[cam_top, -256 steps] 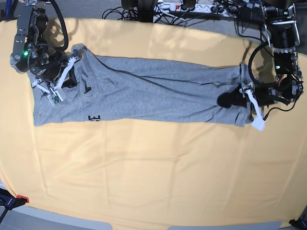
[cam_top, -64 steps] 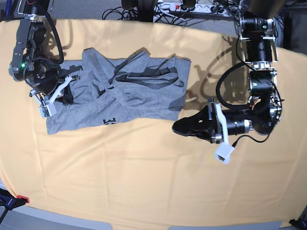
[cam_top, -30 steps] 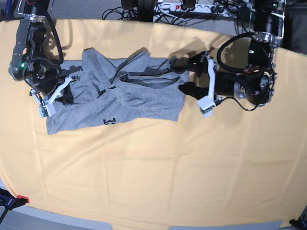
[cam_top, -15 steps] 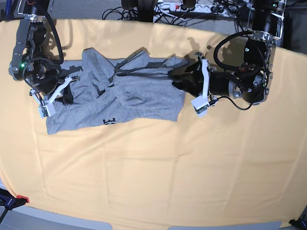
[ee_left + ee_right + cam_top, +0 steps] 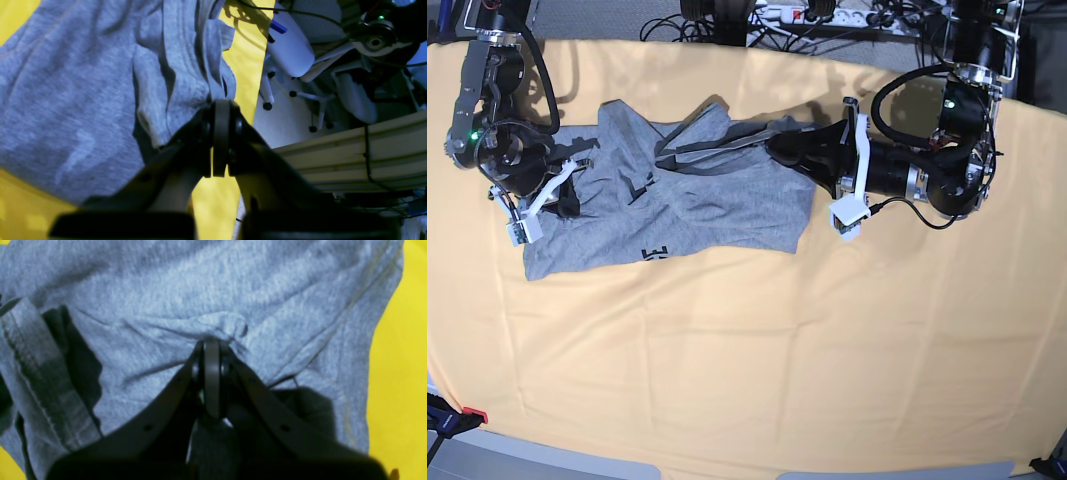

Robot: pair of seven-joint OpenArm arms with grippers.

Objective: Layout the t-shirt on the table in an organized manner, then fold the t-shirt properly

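We see the desk (image 5: 747, 380) from overhead in the base view; 2 wrist cameras look close along their claws at the t-shirt (image 5: 697, 205), which all 3 views share.

Beyond the far edge of the bench, a grey floor (image 5: 607, 15) carries a tangle of black cables (image 5: 727, 20) and a white power strip (image 5: 817, 14) with plugs seated. An office chair base (image 5: 300, 100) on dark castors shows in the left wrist view, beside a pale aluminium frame rail (image 5: 350, 156). A red-tipped clamp (image 5: 455, 418) sits at the near left corner.
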